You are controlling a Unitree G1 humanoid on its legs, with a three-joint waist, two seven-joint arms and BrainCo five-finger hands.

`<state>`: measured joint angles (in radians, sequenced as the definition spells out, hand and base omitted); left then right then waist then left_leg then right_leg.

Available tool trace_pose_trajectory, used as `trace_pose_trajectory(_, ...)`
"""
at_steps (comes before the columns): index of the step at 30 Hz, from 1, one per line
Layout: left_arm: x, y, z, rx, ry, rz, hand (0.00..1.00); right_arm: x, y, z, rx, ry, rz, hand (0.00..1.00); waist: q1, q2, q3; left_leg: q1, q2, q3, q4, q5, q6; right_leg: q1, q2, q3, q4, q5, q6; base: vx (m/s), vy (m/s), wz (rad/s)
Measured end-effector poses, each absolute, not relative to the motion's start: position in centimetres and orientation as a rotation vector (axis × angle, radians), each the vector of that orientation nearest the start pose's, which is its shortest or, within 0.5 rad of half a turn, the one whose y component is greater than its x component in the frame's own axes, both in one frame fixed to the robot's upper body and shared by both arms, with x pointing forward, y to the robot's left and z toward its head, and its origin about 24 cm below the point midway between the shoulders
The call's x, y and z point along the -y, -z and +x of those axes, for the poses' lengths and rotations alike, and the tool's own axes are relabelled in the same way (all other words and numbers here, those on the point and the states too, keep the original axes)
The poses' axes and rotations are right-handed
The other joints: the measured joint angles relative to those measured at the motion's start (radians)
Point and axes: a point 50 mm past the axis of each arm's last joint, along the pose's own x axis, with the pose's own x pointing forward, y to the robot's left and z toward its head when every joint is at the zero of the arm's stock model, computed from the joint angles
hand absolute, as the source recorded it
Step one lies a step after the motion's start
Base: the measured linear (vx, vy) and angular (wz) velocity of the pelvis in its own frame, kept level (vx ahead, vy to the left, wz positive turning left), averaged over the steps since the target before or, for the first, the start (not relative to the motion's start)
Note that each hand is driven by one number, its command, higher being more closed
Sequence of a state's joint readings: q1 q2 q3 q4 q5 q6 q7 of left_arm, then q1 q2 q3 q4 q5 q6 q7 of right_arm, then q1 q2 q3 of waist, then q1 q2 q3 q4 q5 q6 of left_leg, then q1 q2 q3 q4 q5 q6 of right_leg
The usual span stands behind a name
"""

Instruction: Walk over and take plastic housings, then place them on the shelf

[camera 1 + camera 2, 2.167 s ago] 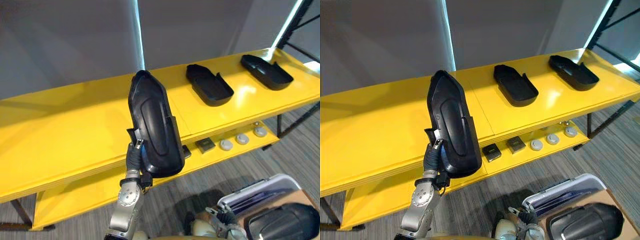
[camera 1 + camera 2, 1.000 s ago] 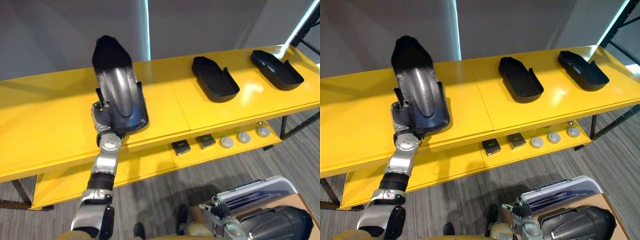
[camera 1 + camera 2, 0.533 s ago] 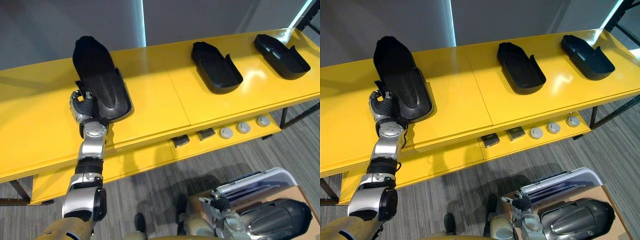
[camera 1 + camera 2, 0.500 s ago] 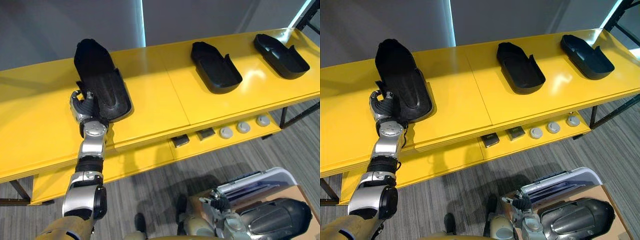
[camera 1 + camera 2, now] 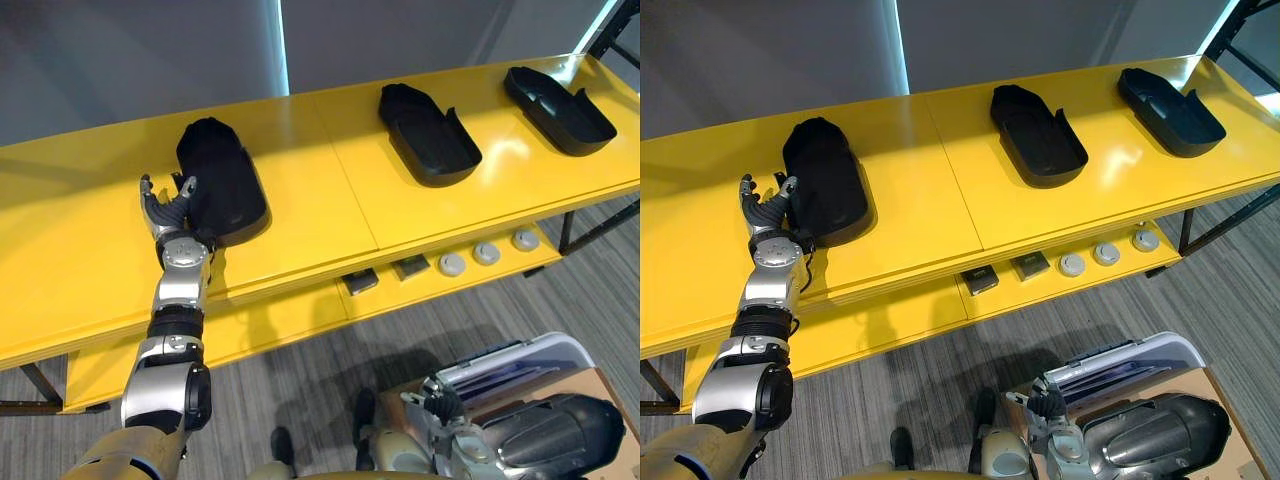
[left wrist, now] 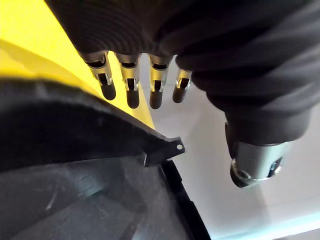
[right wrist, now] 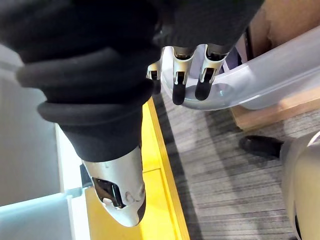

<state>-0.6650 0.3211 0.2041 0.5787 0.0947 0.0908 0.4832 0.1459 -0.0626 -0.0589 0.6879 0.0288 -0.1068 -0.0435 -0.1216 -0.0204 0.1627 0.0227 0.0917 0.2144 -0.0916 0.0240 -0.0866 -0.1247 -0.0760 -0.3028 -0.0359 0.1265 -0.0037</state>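
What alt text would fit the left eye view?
The robot's open left hand is beside a black plastic housing lying on the yellow shelf. A second housing and a third housing lie to its right.

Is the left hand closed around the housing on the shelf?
No, the left hand is spread open beside the housing lying on the yellow shelf.

Stereo eyes look down, share shelf (image 5: 330, 190); wrist cameras seemingly very close.

Three black housings (image 5: 222, 185) (image 5: 428, 135) (image 5: 558, 97) on the shelf (image 5: 320, 205), three discs (image 5: 452, 264) (image 5: 486, 253) (image 5: 524, 240), two blocks (image 5: 361, 282) (image 5: 410, 267).
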Motion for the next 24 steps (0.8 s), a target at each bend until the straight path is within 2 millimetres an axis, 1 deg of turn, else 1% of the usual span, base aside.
trace_pose_trajectory(1, -25.6, -13.8, 35.5, 0.124, -0.669, 0.280, 0.00, 19.0, 11.9, 14.7, -0.721, 0.167, -0.027, 0.00, 0.000, 0.000, 0.000, 0.000, 0.000, -0.001, 0.000, 0.000, 0.000, 0.001, 0.000, 0.000, 0.000, 0.000, 0.000, 0.00, 0.000, 0.00)
trace_pose_trajectory(2, -25.1, -14.9, 34.8, 0.205, -0.659, 0.303, 0.00, 19.0, 12.0, 14.6, -0.726, 0.167, -0.027, 0.00, 0.001, 0.002, 0.001, 0.003, 0.000, -0.006, 0.000, 0.000, 0.000, 0.005, 0.000, -0.002, -0.001, 0.000, 0.001, 0.01, 0.003, 0.06)
trace_pose_trajectory(3, -24.3, -15.8, 34.2, 0.279, -0.642, 0.298, 0.00, 19.1, 12.1, 14.3, -0.734, 0.170, -0.027, 0.00, 0.002, 0.004, 0.002, 0.008, 0.000, -0.017, -0.002, -0.001, -0.001, 0.012, 0.000, -0.005, -0.001, -0.003, 0.004, 0.02, 0.005, 0.10)
trace_pose_trajectory(4, -23.7, -16.2, 33.9, 0.316, -0.631, 0.289, 0.00, 19.1, 12.2, 14.1, -0.740, 0.172, -0.027, 0.00, 0.003, 0.007, 0.002, 0.009, 0.000, -0.021, -0.003, -0.003, -0.004, 0.016, -0.001, -0.010, -0.001, -0.004, 0.004, 0.02, 0.006, 0.13)
trace_pose_trajectory(5, -22.9, -16.9, 33.1, 0.391, -0.621, 0.282, 0.00, 19.1, 12.3, 13.8, -0.751, 0.172, -0.026, 0.00, 0.004, 0.010, 0.001, 0.009, 0.000, -0.023, -0.003, -0.004, -0.005, 0.017, -0.001, -0.013, -0.001, -0.005, 0.005, 0.02, 0.010, 0.09)
trace_pose_trajectory(6, -22.3, -17.0, 32.1, 0.443, -0.615, 0.269, 0.00, 19.1, 12.4, 13.7, -0.754, 0.173, -0.026, 0.00, 0.006, 0.015, 0.001, 0.009, -0.001, -0.024, -0.003, -0.004, -0.005, 0.017, -0.002, -0.013, -0.002, -0.005, 0.005, 0.02, 0.011, 0.04)
trace_pose_trajectory(7, -21.9, -16.9, 31.6, 0.461, -0.607, 0.257, 0.00, 19.1, 12.5, 13.7, -0.756, 0.173, -0.026, 0.00, 0.009, 0.018, 0.000, 0.009, -0.001, -0.025, -0.003, -0.004, -0.005, 0.017, -0.002, -0.013, -0.002, -0.005, 0.005, 0.00, 0.000, 0.00)
trace_pose_trajectory(8, -21.1, -16.5, 30.9, 0.479, -0.589, 0.250, 0.00, 19.1, 12.7, 13.4, -0.772, 0.174, -0.026, 0.00, 0.020, 0.023, -0.003, 0.009, -0.001, -0.025, -0.003, -0.004, -0.005, 0.017, -0.001, -0.013, -0.002, -0.005, 0.005, 0.00, 0.000, 0.00)
trace_pose_trajectory(9, -20.3, -16.0, 30.0, 0.486, -0.569, 0.246, 1.00, 19.1, 12.9, 13.2, -0.784, 0.175, -0.026, 0.00, 0.026, 0.028, -0.004, 0.008, 0.000, -0.027, -0.003, -0.004, -0.005, 0.018, 0.000, -0.013, -0.003, -0.005, 0.005, 0.02, 0.001, 0.03)
trace_pose_trajectory(10, -19.8, -15.3, 29.1, 0.491, -0.553, 0.238, 1.00, 19.1, 13.0, 13.1, -0.791, 0.175, -0.025, 0.00, 0.028, 0.033, -0.004, 0.008, 0.000, -0.030, -0.003, -0.004, -0.005, 0.019, 0.000, -0.015, -0.003, -0.005, 0.005, 0.02, 0.001, 0.05)
trace_pose_trajectory(13, -18.7, -13.7, 27.5, 0.475, -0.519, 0.233, 1.00, 19.1, 13.1, 12.9, -0.802, 0.178, -0.018, 0.00, 0.029, 0.038, -0.005, 0.009, 0.000, -0.038, -0.004, -0.005, -0.005, 0.024, 0.000, -0.020, -0.004, -0.005, 0.005, 0.00, 0.001, 0.07)
trace_pose_trajectory(16, -17.4, -11.1, 26.2, 0.397, -0.420, 0.267, 1.00, 19.0, 13.2, 12.9, -0.805, 0.177, -0.016, 0.00, 0.031, 0.038, -0.006, 0.014, 0.003, -0.036, -0.003, -0.003, 0.003, 0.032, 0.003, -0.024, -0.007, -0.005, 0.005, -0.01, -0.004, 0.03)
trace_pose_trajectory(17, -17.3, -10.9, 26.1, 0.391, -0.414, 0.269, 1.00, 19.0, 13.2, 12.9, -0.805, 0.177, -0.017, 0.00, 0.032, 0.038, -0.006, 0.015, 0.003, -0.036, -0.003, -0.003, 0.003, 0.033, 0.004, -0.024, -0.008, -0.005, 0.005, 0.00, 0.000, 0.00)
trace_pose_trajectory(18, -17.1, -10.3, 26.0, 0.371, -0.387, 0.277, 1.00, 19.0, 13.2, 12.9, -0.805, 0.176, -0.017, 0.00, 0.032, 0.038, -0.006, 0.014, 0.004, -0.034, -0.003, -0.003, 0.002, 0.034, 0.005, -0.024, -0.014, -0.005, 0.006, 0.00, 0.000, 0.00)
trace_pose_trajectory(22, -16.7, -8.8, 26.3, 0.310, -0.323, 0.322, 1.00, 18.8, 13.2, 12.9, -0.806, 0.165, -0.020, 0.00, 0.031, 0.038, -0.009, 0.007, 0.006, -0.028, -0.004, -0.004, 0.000, 0.035, 0.011, -0.022, -0.037, 0.000, 0.012, -0.01, -0.008, -0.03)
trace_pose_trajectory(24, -16.4, -7.5, 26.5, 0.259, -0.292, 0.357, 1.00, 18.4, 13.2, 13.0, -0.805, 0.143, -0.032, 0.00, 0.026, 0.040, -0.017, 0.007, 0.010, -0.025, -0.004, -0.005, -0.002, 0.035, 0.016, -0.021, -0.041, -0.001, 0.012, 0.02, -0.004, -0.04)
